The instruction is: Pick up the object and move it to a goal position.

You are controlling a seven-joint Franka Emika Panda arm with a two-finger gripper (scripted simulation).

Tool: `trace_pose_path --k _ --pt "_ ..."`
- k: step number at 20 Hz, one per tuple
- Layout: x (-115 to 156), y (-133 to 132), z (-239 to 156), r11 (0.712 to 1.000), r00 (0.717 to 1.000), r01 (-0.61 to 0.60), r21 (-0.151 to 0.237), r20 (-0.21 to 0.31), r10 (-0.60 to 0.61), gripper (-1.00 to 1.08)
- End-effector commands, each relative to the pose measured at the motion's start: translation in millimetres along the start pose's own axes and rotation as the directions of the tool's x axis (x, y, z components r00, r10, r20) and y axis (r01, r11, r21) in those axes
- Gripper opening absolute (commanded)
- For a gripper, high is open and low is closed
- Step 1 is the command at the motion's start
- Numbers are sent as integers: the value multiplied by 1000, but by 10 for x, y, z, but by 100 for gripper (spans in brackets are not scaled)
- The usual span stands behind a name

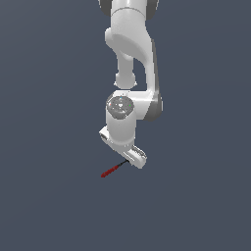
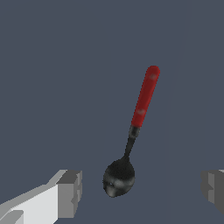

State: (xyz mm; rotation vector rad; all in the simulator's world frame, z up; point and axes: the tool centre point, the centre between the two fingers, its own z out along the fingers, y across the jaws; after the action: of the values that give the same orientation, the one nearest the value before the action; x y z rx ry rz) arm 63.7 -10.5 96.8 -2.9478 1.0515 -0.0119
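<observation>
Item: small spoon-like tool with red handle, slim dark shaft and round black bowl (image 2: 131,140), lying flat on the plain grey-blue floor (image 1: 49,196), handle pointing out toward the exterior view's left. White two-fingered gripper (image 2: 141,191) hangs over the bowl end, spread wide and holding nothing, apparently lined up to straddle it. Wrist view shows the bowl between grey pads (image 2: 70,192); exterior view hides it beneath the hand

spoon (image 2: 131,140) bowl between open pincer (image 2: 140,188) fingers
</observation>
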Motion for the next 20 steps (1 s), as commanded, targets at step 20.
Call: trace_pose_path --k 20 --pt "184 38 393 971 971 -237 -14 0 237 100"
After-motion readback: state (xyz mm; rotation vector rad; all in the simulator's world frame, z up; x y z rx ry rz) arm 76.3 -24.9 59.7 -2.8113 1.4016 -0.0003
